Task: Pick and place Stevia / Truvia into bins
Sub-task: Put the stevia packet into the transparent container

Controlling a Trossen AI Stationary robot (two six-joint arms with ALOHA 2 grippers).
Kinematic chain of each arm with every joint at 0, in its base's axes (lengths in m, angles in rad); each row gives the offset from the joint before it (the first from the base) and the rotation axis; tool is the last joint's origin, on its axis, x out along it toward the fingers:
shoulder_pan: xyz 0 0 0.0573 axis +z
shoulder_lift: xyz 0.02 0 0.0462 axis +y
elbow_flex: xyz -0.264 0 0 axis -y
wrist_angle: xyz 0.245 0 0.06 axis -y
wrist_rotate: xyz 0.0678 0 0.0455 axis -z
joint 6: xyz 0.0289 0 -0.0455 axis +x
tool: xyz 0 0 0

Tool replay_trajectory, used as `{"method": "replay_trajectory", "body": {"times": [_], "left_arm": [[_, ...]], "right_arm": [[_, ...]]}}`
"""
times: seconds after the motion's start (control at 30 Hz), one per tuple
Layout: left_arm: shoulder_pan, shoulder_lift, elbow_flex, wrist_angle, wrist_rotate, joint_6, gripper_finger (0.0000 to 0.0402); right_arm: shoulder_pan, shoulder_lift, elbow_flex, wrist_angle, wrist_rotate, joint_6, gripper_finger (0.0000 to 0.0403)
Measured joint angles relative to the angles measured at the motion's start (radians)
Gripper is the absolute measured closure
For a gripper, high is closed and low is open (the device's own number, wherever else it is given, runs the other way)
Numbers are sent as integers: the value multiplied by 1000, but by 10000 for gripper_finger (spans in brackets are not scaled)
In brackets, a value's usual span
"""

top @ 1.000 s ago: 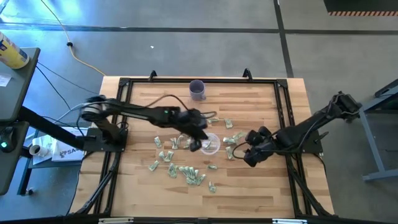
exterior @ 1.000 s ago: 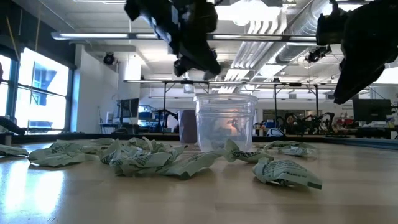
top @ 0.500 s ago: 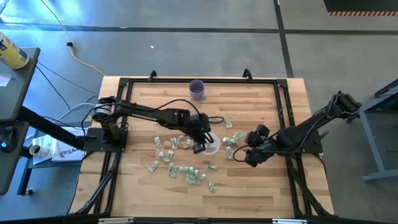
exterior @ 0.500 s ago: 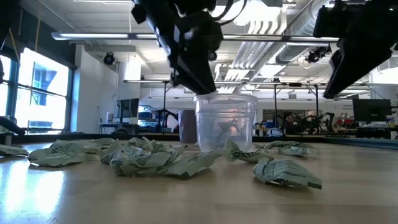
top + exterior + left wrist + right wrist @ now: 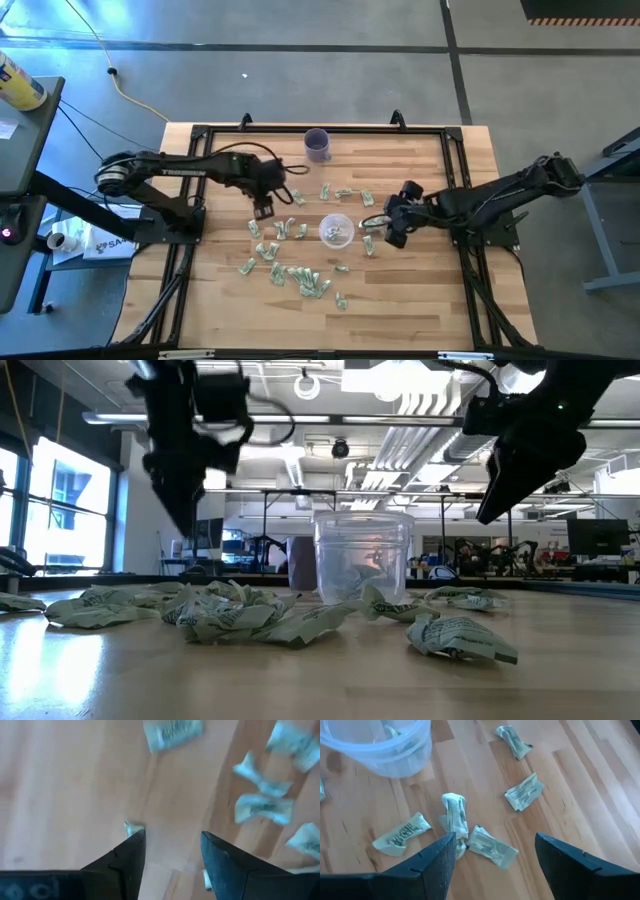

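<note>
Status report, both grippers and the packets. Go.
Left gripper open, empty, over packets. Right gripper open above packets beside clear cup. Cup holds some. Nothing blocking.

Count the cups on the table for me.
2. The clear plastic cup stands mid-table among the sachets; the purple cup stands at the far edge. None looks hidden.

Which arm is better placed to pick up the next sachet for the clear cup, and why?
Likely the right. The right gripper hangs open over sachets lying just beside the clear cup. The left gripper is open too, but farther from the cup.
</note>
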Motion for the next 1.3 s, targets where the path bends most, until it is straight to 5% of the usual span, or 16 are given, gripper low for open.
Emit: {"method": "replay_trajectory", "body": {"times": [0.2,0.43,0.63,0.83,0.97,1.17,1.3], "left_arm": [[151,10,-165,142,59,126,170],[283,58,-174,184,83,288,155],[326,139,-170,167,191,305,194],[280,181,-168,202,110,282,293],[247,172,-157,233,109,191,380],[120,92,-65,298,294,-121,368],[-77,36,63,422,240,-300,381]], "right_arm": [[-42,0,0,-1,-33,-32,142],[-69,0,0,-1,-35,-43,142],[-86,0,0,-3,-33,-42,142],[-86,0,0,-55,-27,19,142],[-83,0,0,-165,-27,214,142],[45,-48,0,-199,31,244,142],[163,-106,0,-269,42,348,142]]}}
